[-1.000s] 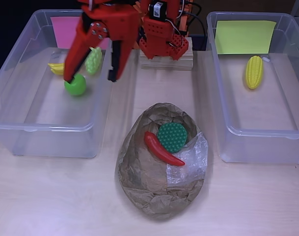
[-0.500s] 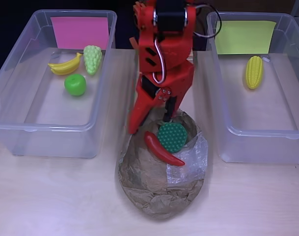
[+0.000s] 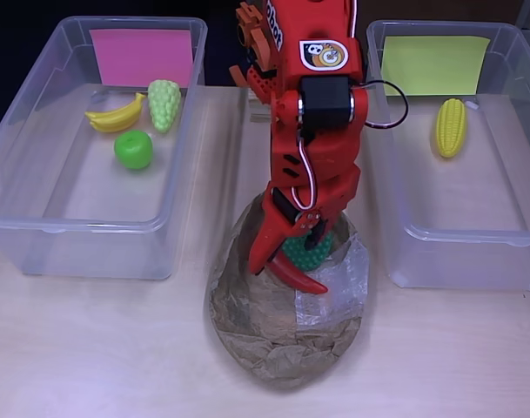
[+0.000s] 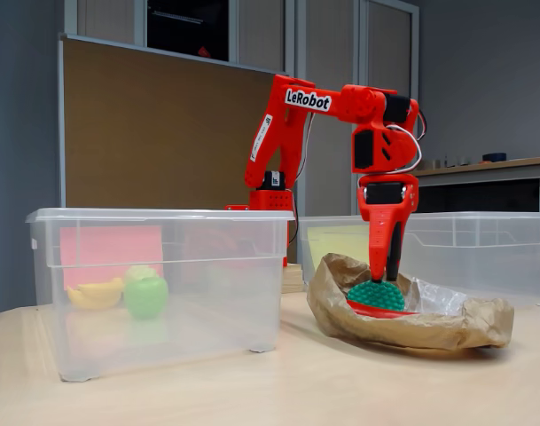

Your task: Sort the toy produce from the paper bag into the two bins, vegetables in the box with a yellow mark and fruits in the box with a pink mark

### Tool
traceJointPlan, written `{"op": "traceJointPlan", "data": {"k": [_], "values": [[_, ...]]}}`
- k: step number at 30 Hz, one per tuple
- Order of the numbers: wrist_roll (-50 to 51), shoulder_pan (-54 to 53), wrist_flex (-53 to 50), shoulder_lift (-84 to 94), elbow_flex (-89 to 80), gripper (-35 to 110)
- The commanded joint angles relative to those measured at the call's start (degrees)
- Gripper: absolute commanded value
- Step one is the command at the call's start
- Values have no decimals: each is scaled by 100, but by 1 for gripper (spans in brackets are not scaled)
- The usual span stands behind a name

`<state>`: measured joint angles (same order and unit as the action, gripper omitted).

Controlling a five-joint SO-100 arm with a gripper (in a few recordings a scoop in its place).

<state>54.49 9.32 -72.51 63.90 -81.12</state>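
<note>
Gripper (image 3: pixel 291 252): red two-finger, pointing down into the paper bag; jaws spread apart, holding nothing. In overhead view the long finger sits at the left of the green round toy, the shorter one over its top edge. In fixed view (image 4: pixel 383 277) the tips reach down to the toy (contact vs. just above: can't tell).
Green round toy (image 3: pixel 310 254): dark green, bumpy, partly hidden by the gripper from above; in fixed view (image 4: pixel 376 295) a domed shape under the fingers.
Red chili (image 3: pixel 301 278): curved, lying in the bag just below and touching the green toy, tip pointing to lower right in overhead view; in fixed view (image 4: pixel 376 311) a red strip under the green toy.
Paper bag (image 3: pixel 265 331): brown, crumpled, lying open on the table (image 3: pixel 117 348) btw the two bins, w/ a clear plastic patch at its right side.
Pink-mark bin (image 3: pixel 38 231): clear plastic, left in overhead view, pink sheet at its far end. Holds a yellow banana (image 3: pixel 115 117), a pale green grape bunch (image 3: pixel 164 104) just beside it, and a green apple (image 3: pixel 133 150) near both.
Yellow-mark bin (image 3: pixel 456 257): clear, right in overhead view, yellow sheet at far end. Holds one corn cob (image 3: pixel 450 127), lying lengthwise.
Arm (image 3: pixel 312 96): red, reaching fwd from its base btw the bins.
</note>
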Motion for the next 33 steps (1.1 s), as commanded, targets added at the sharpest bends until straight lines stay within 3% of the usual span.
{"op": "traceJointPlan", "data": {"k": [1,11,21,33], "values": [[9,18,-9,-176,255,39],[536,9,308,-984,193,38],[308,-202,659,-1274,387,31],[-237,-343,-958,-1222,1890,7]]}}
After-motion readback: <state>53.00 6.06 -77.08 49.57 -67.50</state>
